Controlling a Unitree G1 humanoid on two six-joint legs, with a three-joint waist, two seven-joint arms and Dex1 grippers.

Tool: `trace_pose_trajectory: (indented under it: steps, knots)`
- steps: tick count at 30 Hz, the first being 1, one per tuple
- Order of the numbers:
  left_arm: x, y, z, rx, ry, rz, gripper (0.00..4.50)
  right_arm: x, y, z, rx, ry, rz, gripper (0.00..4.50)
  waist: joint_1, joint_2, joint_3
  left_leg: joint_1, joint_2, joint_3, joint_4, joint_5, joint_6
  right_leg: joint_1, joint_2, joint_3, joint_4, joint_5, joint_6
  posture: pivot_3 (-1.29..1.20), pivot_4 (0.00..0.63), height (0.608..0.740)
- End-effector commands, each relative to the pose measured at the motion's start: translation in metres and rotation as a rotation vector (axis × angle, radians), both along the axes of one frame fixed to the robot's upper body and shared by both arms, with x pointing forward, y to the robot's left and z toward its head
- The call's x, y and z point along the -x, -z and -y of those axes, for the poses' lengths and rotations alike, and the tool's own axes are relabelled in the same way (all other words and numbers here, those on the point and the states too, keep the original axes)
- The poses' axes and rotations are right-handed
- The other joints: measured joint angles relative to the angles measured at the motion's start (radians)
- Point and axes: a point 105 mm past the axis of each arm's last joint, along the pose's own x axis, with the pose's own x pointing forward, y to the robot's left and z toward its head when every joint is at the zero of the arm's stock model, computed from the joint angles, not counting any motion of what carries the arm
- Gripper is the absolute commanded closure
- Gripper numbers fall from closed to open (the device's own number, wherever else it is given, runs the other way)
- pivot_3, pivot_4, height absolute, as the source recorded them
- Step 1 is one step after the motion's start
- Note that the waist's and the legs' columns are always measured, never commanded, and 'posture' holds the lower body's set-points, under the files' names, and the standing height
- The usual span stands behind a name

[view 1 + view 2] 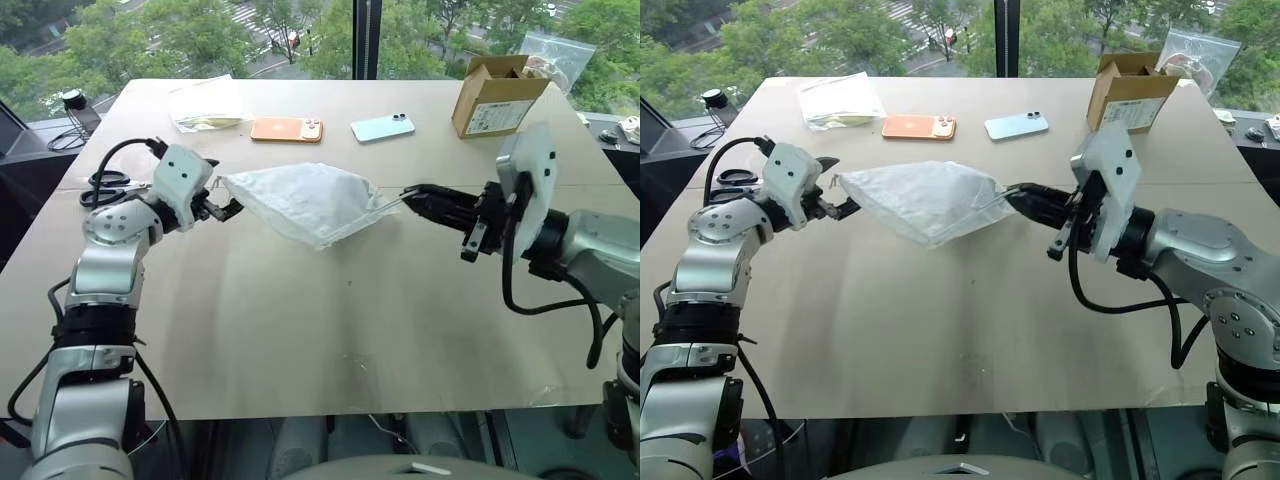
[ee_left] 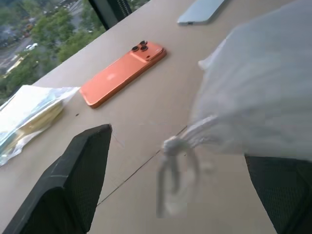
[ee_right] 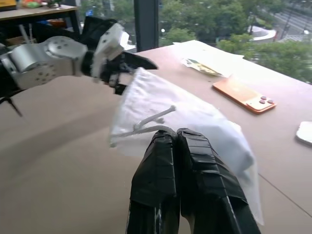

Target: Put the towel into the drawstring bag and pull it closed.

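The white drawstring bag [image 1: 310, 200] hangs stretched above the table between my two grippers. My right gripper [image 1: 408, 198] is shut on the white cord [image 3: 146, 122] at the bag's right end. At the bag's left corner, my left gripper [image 1: 228, 208] is open. Its two black fingers [image 2: 73, 185] stand wide apart, and the knotted cord [image 2: 171, 146] dangles loose between them. The right wrist view has the left gripper [image 3: 131, 68] just beyond the bag [image 3: 195, 117]. The towel is hidden.
At the table's far side lie an orange phone [image 1: 286, 129], a light-blue phone [image 1: 382, 127], a clear plastic bag with yellowish papers [image 1: 208, 105] and an open cardboard box [image 1: 495, 95]. Black scissors and cable [image 1: 105, 185] sit near the left edge.
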Motion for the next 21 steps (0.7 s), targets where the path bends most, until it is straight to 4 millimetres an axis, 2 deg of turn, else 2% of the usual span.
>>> trace_pose_trajectory:
  steps: [1, 7, 9, 12, 17, 20, 21]
  knots:
    - [0.003, -0.015, 0.005, -0.03, 0.013, 0.102, 0.25, -0.002, -0.016, 0.01, -0.012, 0.037, 0.081, 4.5, 0.007, 0.0, 0.0, 0.0, 0.0, 0.0, 0.0, 0.0, 0.0, 0.0, 0.0, 0.0, 0.0, 0.0, 0.0, 0.0, 0.15, 0.74]
    - [0.004, 0.001, 0.02, -0.031, 0.044, 0.091, 0.25, -0.011, -0.025, 0.023, -0.031, 0.092, 0.108, 4.5, 0.008, 0.0, 0.0, 0.0, 0.0, 0.0, 0.0, 0.0, 0.0, 0.0, 0.0, 0.0, 0.0, 0.0, 0.0, 0.0, 0.15, 0.74]
    - [0.007, 0.014, 0.026, 0.013, 0.075, 0.044, 0.25, -0.015, -0.029, 0.028, -0.035, 0.117, 0.123, 4.5, 0.007, 0.0, 0.0, 0.0, 0.0, 0.0, 0.0, 0.0, 0.0, 0.0, 0.0, 0.0, 0.0, 0.0, 0.0, 0.0, 0.15, 0.74]
    - [0.016, 0.031, 0.022, 0.041, 0.094, -0.023, 0.25, -0.018, -0.032, 0.031, -0.03, 0.13, 0.134, 4.5, 0.003, 0.0, 0.0, 0.0, 0.0, 0.001, 0.0, 0.0, 0.0, 0.0, 0.0, 0.001, 0.0, 0.0, 0.0, 0.0, 0.15, 0.74]
    - [0.02, 0.033, 0.023, 0.052, 0.128, -0.028, 0.25, -0.021, -0.035, 0.035, -0.024, 0.143, 0.147, 4.5, 0.007, -0.001, 0.0, 0.0, 0.001, 0.0, 0.0, 0.0, 0.0, 0.0, 0.001, 0.0, 0.0, 0.0, 0.0, 0.0, 0.15, 0.74]
    - [0.02, 0.029, 0.033, 0.077, 0.165, -0.009, 1.01, -0.024, -0.036, 0.037, -0.026, 0.153, 0.153, 4.5, 0.009, -0.001, 0.0, 0.0, 0.001, 0.001, 0.0, 0.0, 0.0, 0.0, 0.0, 0.0, 0.0, 0.0, 0.0, 0.0, 0.15, 0.74]
    - [0.021, 0.029, 0.035, 0.083, 0.175, -0.006, 1.41, -0.024, -0.037, 0.037, -0.026, 0.156, 0.154, 4.5, 0.009, -0.001, 0.0, 0.0, 0.001, 0.001, 0.001, 0.0, 0.0, 0.0, 0.0, 0.0, 0.0, 0.0, 0.0, 0.0, 0.15, 0.74]
